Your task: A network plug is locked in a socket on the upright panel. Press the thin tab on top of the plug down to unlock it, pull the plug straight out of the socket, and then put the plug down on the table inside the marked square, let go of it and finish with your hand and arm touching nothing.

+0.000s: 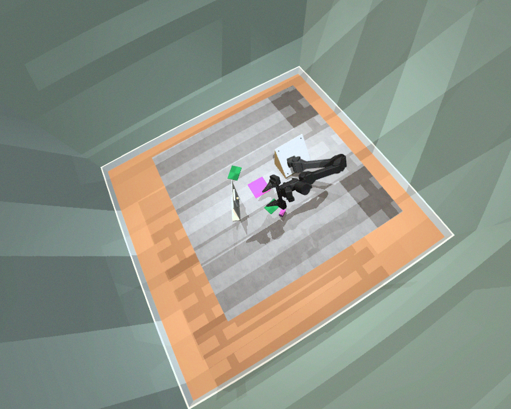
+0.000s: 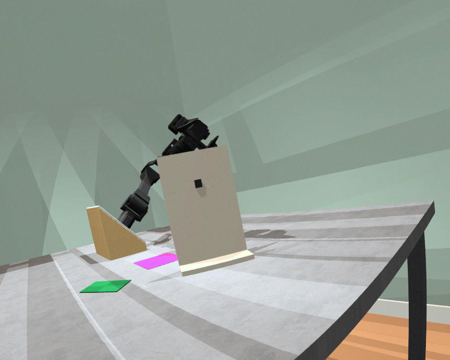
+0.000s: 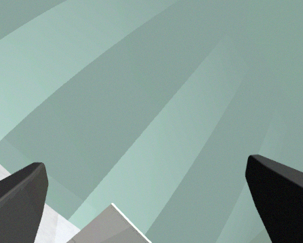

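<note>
Grey-beige, the upright panel [image 3: 102,239] lay below my widely parted, empty gripper [image 3: 145,212]. I could not make out the plug itself; only its dark socket [image 2: 198,183] showed on the panel's far face. Descending blind risked striking the panel's top edge, missing the tab.

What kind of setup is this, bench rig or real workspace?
Likely a bare test bench: a grey striped table on a wooden floor, with one arm and its open gripper above an upright panel with a socket. Flat magenta and green squares mark the tabletop. Plain green walls, no clutter.
</note>
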Robot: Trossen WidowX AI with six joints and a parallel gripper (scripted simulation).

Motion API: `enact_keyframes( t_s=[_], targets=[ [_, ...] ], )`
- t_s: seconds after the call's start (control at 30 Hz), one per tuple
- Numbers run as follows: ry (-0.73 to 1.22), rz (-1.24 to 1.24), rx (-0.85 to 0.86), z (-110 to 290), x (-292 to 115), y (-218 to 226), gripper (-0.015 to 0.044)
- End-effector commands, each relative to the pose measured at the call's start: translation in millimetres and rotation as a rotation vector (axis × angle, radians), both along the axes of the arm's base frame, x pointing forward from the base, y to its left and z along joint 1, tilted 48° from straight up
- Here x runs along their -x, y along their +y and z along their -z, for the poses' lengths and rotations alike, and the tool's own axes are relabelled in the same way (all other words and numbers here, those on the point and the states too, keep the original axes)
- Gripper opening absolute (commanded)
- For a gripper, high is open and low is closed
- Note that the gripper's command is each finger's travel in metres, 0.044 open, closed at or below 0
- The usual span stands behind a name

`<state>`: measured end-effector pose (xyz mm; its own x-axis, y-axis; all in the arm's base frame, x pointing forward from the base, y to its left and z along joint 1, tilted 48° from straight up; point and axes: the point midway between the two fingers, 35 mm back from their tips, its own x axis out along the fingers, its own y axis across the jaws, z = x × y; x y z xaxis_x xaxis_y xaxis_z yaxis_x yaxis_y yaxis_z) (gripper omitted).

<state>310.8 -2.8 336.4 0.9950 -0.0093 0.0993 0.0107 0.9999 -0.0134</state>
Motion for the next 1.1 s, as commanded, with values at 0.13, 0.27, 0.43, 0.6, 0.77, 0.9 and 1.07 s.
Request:
enact_keyframes(
  t_s=[0.13,0.27,0.43,0.6,0.77,0.9,1.07],
  targets=[
    [0.010,-0.012,-0.122,8.5,-2.2,2.9,0.0269],
    [0.023,-0.024,-0.261,18.4,-4.3,6.3,0.0164],
    [0.038,-0.036,-0.435,30.8,-6.4,10.6,0.0156],
    [0.052,-0.046,-0.608,43.2,-7.9,15.0,0.0156],
    [0.066,-0.052,-0.781,55.6,-8.9,19.4,0.0156],
    [0.076,-0.055,-0.918,65.5,-9.2,23.0,0.0156],
    [0.088,-0.056,-1.090,77.8,-9.1,27.4,0.0156]
  ],
)
